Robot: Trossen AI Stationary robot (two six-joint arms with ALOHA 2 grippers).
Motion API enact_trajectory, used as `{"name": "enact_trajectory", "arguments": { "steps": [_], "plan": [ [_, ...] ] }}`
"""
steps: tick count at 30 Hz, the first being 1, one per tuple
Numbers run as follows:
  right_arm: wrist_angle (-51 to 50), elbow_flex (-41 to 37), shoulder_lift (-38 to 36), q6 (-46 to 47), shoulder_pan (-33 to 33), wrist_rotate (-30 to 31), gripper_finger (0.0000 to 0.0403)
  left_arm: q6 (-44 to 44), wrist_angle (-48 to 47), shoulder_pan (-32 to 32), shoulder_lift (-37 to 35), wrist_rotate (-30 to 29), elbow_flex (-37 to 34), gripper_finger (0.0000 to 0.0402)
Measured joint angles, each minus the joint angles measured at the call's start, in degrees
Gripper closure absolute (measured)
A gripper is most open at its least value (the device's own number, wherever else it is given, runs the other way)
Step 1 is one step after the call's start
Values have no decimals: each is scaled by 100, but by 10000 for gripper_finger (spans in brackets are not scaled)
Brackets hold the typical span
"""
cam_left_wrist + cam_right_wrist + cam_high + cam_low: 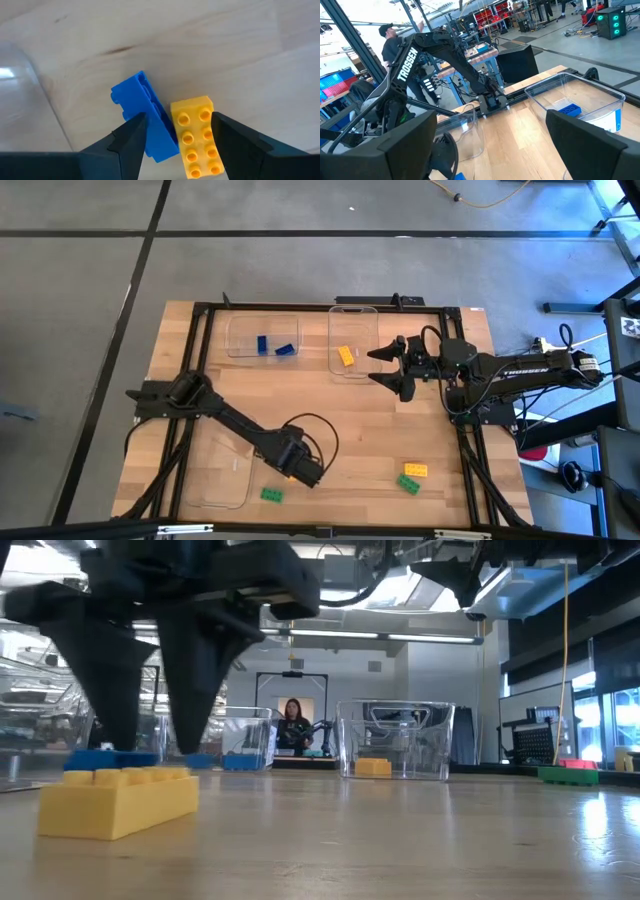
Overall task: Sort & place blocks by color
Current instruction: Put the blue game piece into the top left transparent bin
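Nearest the front edge, the left gripper (175, 145) hangs low over 2 blocks lying side by side and touching: a blue block (145, 117) tipped on its side and a yellow block (196, 137) studs up. Its fingers (131, 142) are spread, one outside the blue block, the other outside the yellow, so both sit in the gap, neither pinched yet. These bricks look light, rigid and slick (likely to skate or twist if squeezed off-centre), so the flat long sides are the place to take hold, and closing now would probably trap both colours at once. A green block (271, 494) lies just left of that gripper, beside an empty clear tray (222, 498). To the right, another yellow block (416, 470) and green block (408, 483) sit together. Farther back, the right gripper (388, 367) waits spread wide beside the tray (354, 312) holding 1 yellow block (346, 356); the far-left tray (262, 319) holds 2 blue blocks (273, 346).
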Motion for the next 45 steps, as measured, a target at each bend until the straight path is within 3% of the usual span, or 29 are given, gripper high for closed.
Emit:
{"name": "enact_trajectory", "arguments": {
  "steps": [15, 22, 45],
  "plan": [
    [-2, 0, 0, 0, 0, 0, 25, 1219, 496, 456, -47, -446, -5, 189],
    [-29, 0, 2, 0, 0, 2, 25, 1205, 24, 501, -249, -746, 129, 189],
    [-41, 0, 2, 64, 2, 7, 25, 945, 210, 553, 331, -547, -59, 189]
  ]
}}
